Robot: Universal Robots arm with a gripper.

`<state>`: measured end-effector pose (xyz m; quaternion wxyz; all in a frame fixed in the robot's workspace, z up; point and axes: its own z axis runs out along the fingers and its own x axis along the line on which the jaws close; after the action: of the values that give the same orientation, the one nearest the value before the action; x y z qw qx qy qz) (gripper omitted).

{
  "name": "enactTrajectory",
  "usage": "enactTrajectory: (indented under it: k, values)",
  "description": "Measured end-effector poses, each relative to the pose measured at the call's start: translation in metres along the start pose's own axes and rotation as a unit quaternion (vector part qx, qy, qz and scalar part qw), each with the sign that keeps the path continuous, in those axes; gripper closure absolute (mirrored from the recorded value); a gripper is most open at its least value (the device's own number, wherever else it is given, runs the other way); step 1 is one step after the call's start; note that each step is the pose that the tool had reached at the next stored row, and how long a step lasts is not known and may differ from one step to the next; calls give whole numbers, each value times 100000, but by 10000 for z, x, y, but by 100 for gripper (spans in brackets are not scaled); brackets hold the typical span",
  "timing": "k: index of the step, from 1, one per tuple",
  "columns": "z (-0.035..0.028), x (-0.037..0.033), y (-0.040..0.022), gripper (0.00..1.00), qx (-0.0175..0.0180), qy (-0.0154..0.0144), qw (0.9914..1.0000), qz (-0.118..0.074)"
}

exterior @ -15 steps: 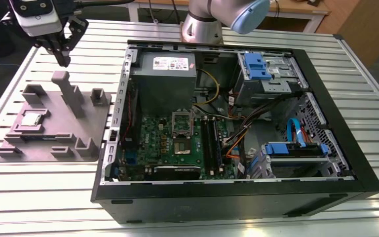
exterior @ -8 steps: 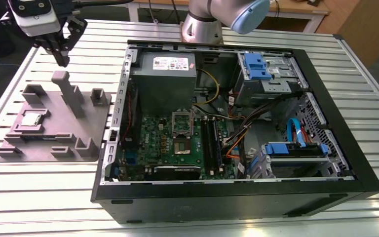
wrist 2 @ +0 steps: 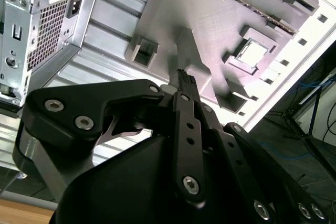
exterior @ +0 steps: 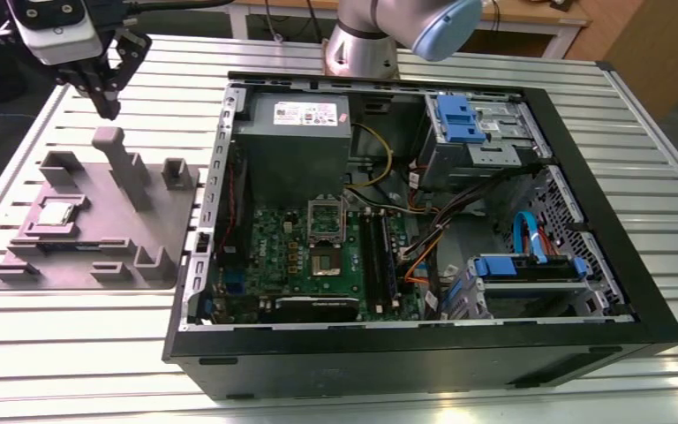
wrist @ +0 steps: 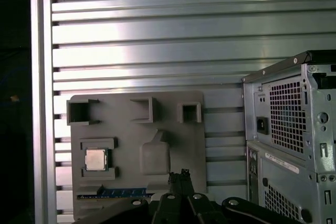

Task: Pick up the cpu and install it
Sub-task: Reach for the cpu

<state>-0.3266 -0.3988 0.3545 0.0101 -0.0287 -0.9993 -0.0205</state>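
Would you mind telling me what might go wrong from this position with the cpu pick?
1. The gripper hangs close to the tall post on the grey tray; descending toward the cpu may clip it.
2. The cpu sits between raised blocks, so a grasp could snag on them.

Your bench (exterior: 80,353): ribbed silver aluminium slats, grooves running across the exterior view from left to right. Two items sit directly on it.

- Grey moulded fixture plate (exterior: 92,234), flat on the slats toward the exterior view's left.
- Open black computer case (exterior: 433,367) just beside the plate on the exterior view's right, lying on its side with the interior facing up.

In the first wrist view a strip of bare slats shows between plate and case. The arm base (exterior: 360,53) stands at the bench's far edge, behind the case.
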Motion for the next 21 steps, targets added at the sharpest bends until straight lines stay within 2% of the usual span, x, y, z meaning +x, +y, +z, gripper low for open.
enactTrajectory:
  k: [1, 13, 14, 21]
  values:
    - [1, 33, -2, 90, 6, -1, 100000, 2]
    - [2, 111, -7, 90, 7, 0, 100000, -3]
    - [3, 148, -9, 90, 2, -5, 100000, 0]
    - [4, 161, -9, 90, 3, -4, 100000, 1]
